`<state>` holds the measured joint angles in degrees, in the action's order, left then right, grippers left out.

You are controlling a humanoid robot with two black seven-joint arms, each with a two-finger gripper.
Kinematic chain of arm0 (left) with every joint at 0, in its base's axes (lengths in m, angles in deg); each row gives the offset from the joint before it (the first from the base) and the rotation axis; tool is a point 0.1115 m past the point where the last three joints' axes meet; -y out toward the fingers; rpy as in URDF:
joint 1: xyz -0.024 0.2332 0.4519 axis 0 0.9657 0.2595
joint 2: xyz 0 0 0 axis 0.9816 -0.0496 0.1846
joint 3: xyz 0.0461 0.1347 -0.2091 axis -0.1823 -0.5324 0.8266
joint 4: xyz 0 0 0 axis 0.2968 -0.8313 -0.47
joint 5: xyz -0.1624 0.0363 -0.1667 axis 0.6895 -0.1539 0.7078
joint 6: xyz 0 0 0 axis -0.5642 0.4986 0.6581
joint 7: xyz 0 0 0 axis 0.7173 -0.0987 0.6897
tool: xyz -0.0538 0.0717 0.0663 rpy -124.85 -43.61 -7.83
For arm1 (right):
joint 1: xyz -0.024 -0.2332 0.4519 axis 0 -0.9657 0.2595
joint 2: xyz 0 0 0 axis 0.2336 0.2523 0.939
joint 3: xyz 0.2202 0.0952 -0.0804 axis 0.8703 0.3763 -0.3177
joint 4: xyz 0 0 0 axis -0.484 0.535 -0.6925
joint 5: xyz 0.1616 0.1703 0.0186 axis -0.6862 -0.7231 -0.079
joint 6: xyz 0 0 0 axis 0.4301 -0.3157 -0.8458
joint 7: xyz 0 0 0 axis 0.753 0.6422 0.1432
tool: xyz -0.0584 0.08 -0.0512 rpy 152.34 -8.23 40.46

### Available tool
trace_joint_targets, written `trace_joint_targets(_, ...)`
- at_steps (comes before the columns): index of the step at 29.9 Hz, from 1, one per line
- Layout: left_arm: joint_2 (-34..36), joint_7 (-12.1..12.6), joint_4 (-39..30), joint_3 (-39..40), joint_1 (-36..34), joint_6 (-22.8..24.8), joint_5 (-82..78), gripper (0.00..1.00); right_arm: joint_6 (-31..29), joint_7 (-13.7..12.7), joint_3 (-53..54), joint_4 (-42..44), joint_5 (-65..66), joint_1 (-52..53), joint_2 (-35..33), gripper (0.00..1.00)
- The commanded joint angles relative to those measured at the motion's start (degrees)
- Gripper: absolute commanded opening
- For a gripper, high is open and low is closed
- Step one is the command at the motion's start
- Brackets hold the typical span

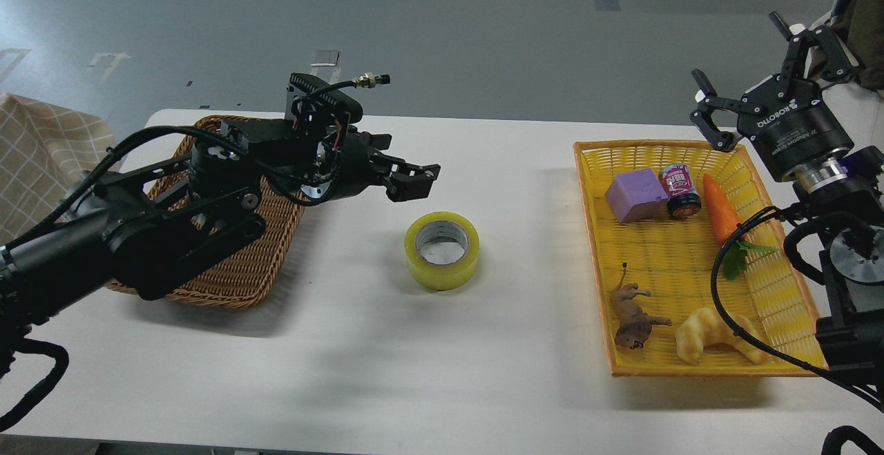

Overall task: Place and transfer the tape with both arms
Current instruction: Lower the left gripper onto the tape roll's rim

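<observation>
1. Right now the tape [443, 250] is lying flat on the white table [359, 358], hole facing up, roughly midway between the brown wicker basket [255, 268] on the left and the yellow basket [690, 248] on the right, touching neither.
2. Nothing is gripping the roll; it is sitting free with bare table all around it.
3. My left gripper [413, 180] is hovering just to the far left of the tape and above it, pointing right; its fingers are looking almost fully open with a wide gap, though the dark, side-on angle is making this hard to read.
4. My right gripper [749, 82] is hanging high over the far right corner of the yellow basket, well apart from the tape, with its jaws standing wide and holding nothing.
5. Judging by its look, the roll is behaving as a stiff, fairly light ring: the grey-white core is keeping it rigid, so it is unlikely to crush.
6. Its glossy yellowish outer face is probably slick, so a pinch across the whole outside is risking a slip.
7. A safer hold, I am thinking, is one finger down inside the core and one on the outer wall, clamping the ring's thickness on the side nearest the left gripper.
8. That grip is also leaving the opposite wall free for the other arm to take during a handover.
</observation>
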<state>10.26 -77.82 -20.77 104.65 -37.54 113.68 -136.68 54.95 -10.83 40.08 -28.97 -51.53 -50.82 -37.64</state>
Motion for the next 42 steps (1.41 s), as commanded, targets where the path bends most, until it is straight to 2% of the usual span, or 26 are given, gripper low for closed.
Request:
trace_joint_targets(1,-3.26,1.79,0.39,-0.32,0.65,0.63,0.11,0.98,0.00,0.00,0.08,0.03,0.03,-0.17,0.00,1.00)
trace_joint_targets(6,-3.97,4.51,1.44,-4.52,0.57,0.63,0.02,0.98,0.00,0.00,0.17,0.03,0.03,-0.44,0.00,1.00)
trace_joint_targets(8,-4.06,4.69,2.06,-5.85,0.48,0.63,-0.15,0.98,0.00,0.00,0.17,-0.06,-0.06,-0.44,-0.18,1.00)
trace_joint_targets(13,-4.15,5.05,3.20,-6.03,0.83,0.63,-0.06,0.98,0.00,0.00,0.17,0.03,-0.06,-0.35,-0.18,1.00)
trace_joint_targets(21,-7.39,5.13,9.35,-6.21,0.92,0.63,-0.15,0.98,0.00,0.00,0.25,0.03,-0.06,-0.44,-0.27,1.00)
trace_joint_targets(37,-8.98,5.05,11.29,-8.93,1.10,0.63,-0.06,0.98,0.00,0.00,0.43,0.03,-0.06,-0.70,-0.44,1.00)
trace_joint_targets(42,-9.86,4.87,12.25,-9.55,1.01,0.63,-0.06,0.94,0.00,0.00,0.43,0.03,-0.06,-0.79,-0.44,1.00)
